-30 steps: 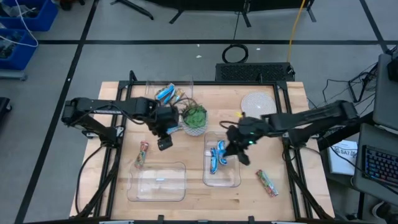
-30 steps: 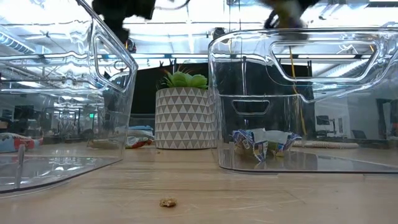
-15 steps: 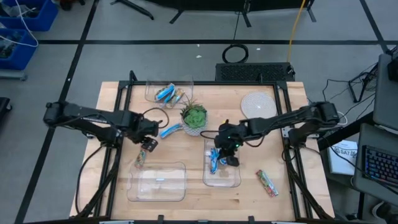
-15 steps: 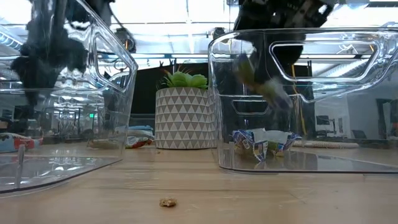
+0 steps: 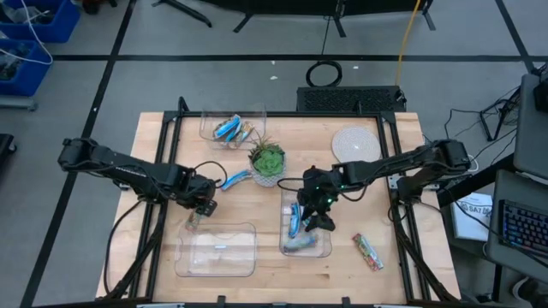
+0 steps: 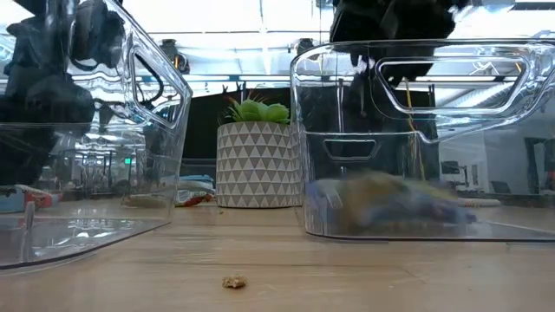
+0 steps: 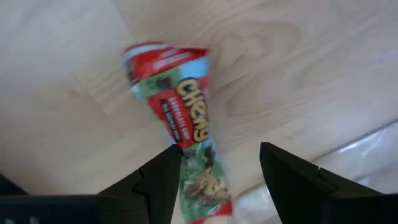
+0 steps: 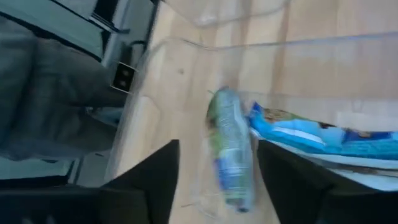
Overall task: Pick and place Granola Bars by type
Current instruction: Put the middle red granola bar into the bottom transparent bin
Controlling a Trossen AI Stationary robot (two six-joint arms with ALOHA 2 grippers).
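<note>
The wooden surface (image 5: 257, 201) is carrying clear bins; nearest, the left gripper (image 7: 214, 168) is straddling a red-and-green Chewy granola bar (image 7: 186, 149) lying outside the left bin (image 5: 217, 249), fingers apart. Its wrapper looks light, crinkly and slippery; gripping mid-length seems best. Farther, the right gripper (image 5: 315, 212) is hovering, fingers apart, over blue bars (image 8: 317, 134) in the right bin (image 5: 324, 250).

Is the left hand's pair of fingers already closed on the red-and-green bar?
No: in the left wrist view the left hand is open, with the red-and-green bar lying on the table between its fingers.
</note>
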